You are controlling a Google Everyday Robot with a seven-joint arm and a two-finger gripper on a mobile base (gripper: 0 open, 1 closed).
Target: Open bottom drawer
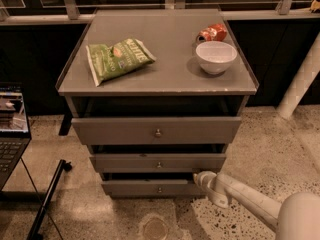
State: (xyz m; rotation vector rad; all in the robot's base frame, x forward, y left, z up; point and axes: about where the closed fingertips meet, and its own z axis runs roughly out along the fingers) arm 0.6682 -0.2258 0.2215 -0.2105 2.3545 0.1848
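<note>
The gripper (pixel 201 177) is hanging at the bottom drawer's (pixel 145 188) right end, lower centre; its grip is unclear. A bowl (pixel 216 57) is sitting on the grey tabletop (pixel 165 79).

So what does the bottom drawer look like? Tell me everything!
The bottom drawer is the lowest of three in the grey cabinet. Its front is flat and plain grey, with a tiny round metal knob in the middle. It sits level, just above the speckled floor. A dark gap shows above it, so it looks pulled out a little; its inside is hidden. The robot's gripper is at its top right corner, but whether they touch is unclear.
</note>
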